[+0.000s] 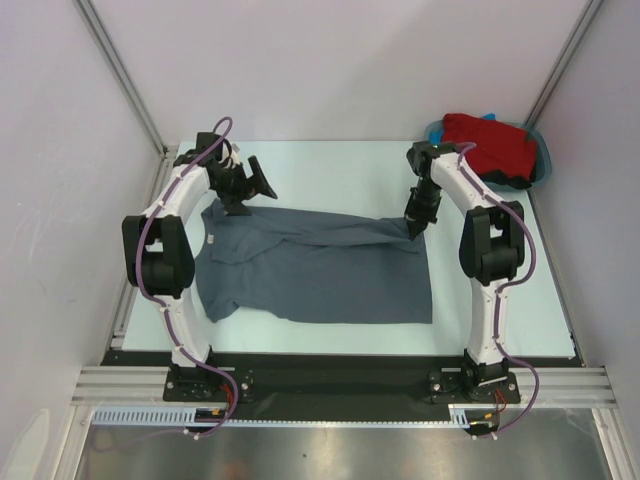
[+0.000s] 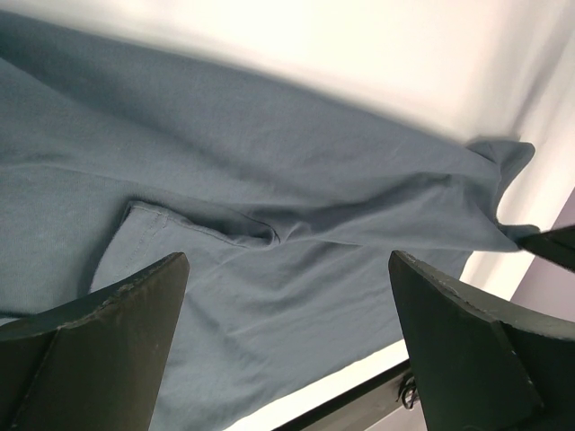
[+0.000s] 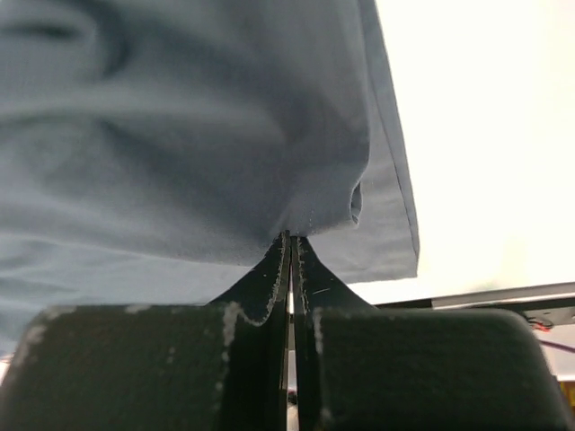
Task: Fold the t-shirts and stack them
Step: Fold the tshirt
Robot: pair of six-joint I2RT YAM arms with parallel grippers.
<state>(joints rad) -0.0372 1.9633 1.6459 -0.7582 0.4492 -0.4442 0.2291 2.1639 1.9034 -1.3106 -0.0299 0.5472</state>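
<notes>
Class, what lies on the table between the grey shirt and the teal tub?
Only bare table, with the right arm reaching above it; the top view shows this.

- The left arm (image 1: 178,195) and right arm (image 1: 468,185) have white curved links and bulky black joint housings.
- A thin purple cable (image 1: 147,232) runs along each arm.
- The left tool (image 2: 289,269) and right tool (image 3: 289,247) have dark wedge-shaped fingers (image 2: 108,341) with scuffed pale edges.
</notes>
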